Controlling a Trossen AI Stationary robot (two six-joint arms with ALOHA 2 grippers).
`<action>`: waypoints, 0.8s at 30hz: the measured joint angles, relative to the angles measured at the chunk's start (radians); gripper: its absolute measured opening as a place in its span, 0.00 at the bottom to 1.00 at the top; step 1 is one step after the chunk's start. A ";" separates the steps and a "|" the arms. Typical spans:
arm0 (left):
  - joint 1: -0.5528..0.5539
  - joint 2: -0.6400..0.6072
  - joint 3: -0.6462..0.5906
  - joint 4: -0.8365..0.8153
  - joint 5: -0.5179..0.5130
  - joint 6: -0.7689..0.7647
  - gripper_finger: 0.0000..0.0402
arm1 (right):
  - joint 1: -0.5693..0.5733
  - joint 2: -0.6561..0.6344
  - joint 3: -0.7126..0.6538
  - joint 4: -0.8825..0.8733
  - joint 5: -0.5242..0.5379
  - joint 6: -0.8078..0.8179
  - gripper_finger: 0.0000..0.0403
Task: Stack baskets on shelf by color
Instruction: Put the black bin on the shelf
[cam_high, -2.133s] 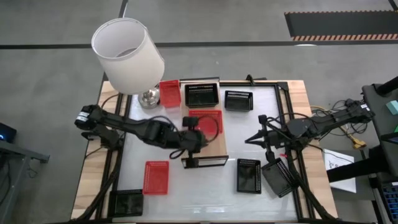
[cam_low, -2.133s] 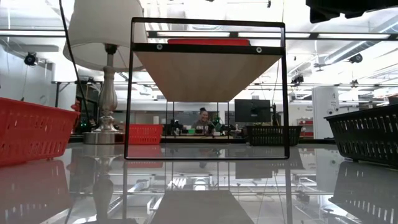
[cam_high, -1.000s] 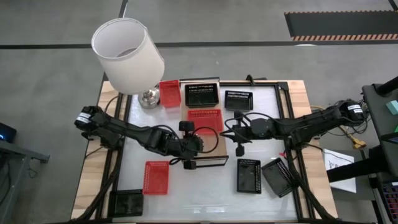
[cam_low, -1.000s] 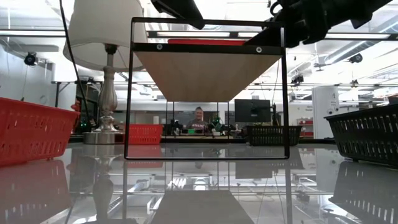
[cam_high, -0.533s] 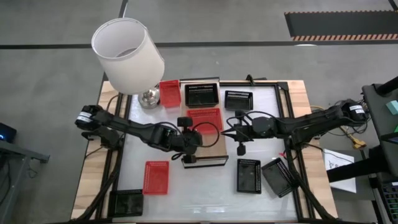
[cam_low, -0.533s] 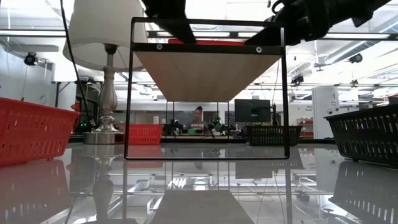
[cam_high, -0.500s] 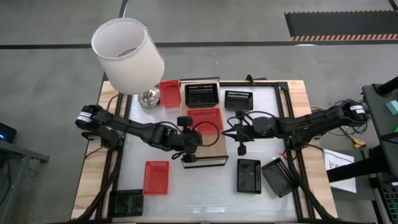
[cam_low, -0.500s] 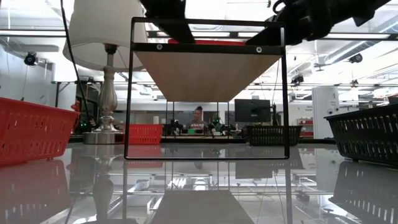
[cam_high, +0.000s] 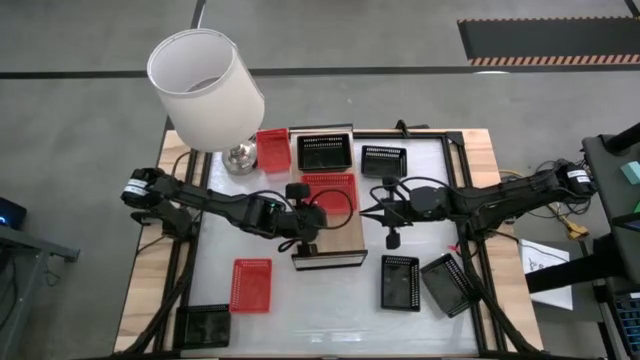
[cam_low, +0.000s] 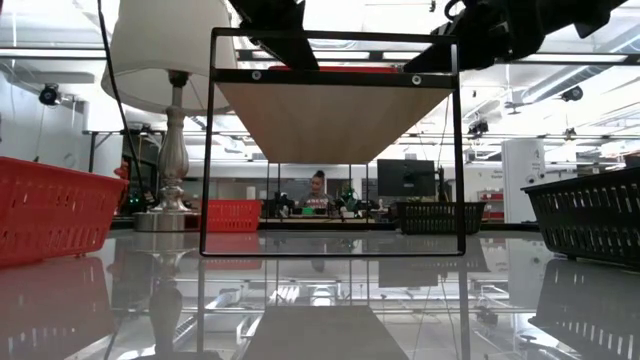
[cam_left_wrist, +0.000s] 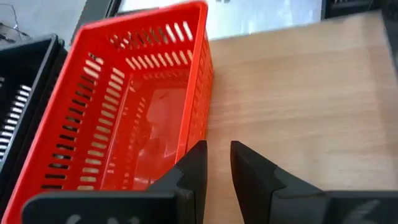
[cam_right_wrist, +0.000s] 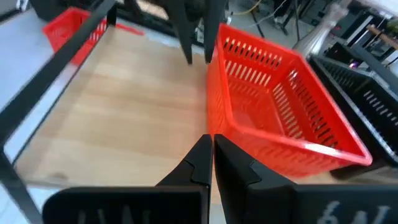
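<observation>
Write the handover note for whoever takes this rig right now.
Left gripper: empty, narrowly open, over the shelf beside the red basket.
Right gripper: shut, empty, at the shelf's other side.
Done: one red basket sits in the shelf's middle.
Left: two red baskets on the table, near the lamp and near front-left; four black baskets off the shelf, including.
</observation>
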 joint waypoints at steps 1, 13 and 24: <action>-0.004 -0.004 0.000 0.011 0.001 -0.001 0.14 | 0.000 -0.003 0.000 -0.011 0.006 -0.001 0.02; -0.200 -0.058 0.068 0.021 0.008 -0.322 0.13 | 0.000 -0.148 0.000 -0.206 0.007 0.045 0.02; -0.382 -0.055 0.079 -0.346 0.230 -1.215 0.13 | 0.000 -0.187 0.000 -0.250 0.006 0.058 0.02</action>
